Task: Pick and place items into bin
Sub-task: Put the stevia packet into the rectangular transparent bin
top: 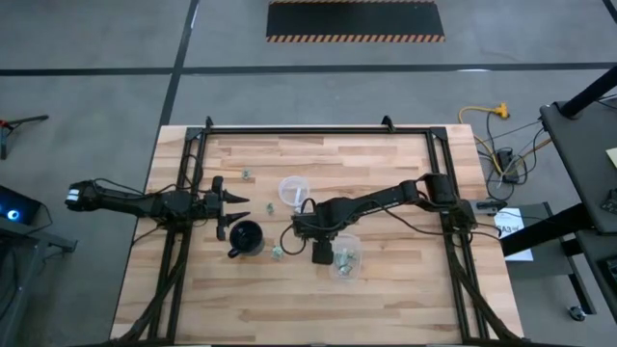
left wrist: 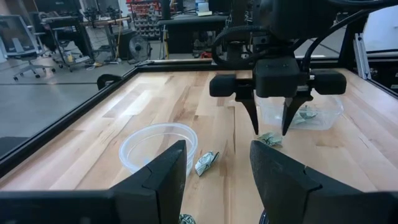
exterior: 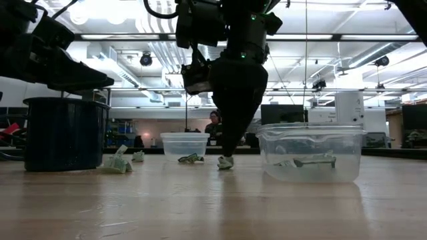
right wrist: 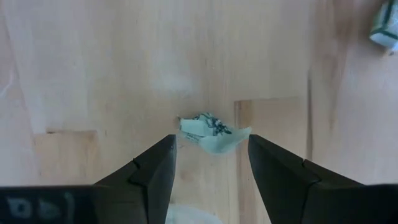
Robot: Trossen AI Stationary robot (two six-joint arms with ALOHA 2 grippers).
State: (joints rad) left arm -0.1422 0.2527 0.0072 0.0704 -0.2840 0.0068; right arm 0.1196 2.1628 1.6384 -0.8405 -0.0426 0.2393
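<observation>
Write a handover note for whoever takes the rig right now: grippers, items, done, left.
Right gripper: open, pointing down over a folded green piece on the table, between the two clear bins.
Left gripper: open, waiting beside the black mug.
Done: a few pieces lie in the near clear bin.
Left: the targeted piece, plus loose ones by the mug and the round bin.

I see bright ceiling lights point(exterior: 127, 13) glaring white in the low view, so the arm there looks like a dark shape. From above, the tabletop point(top: 386, 289) is lit evenly with soft shadows. The near wood in the low view is blurry.
</observation>
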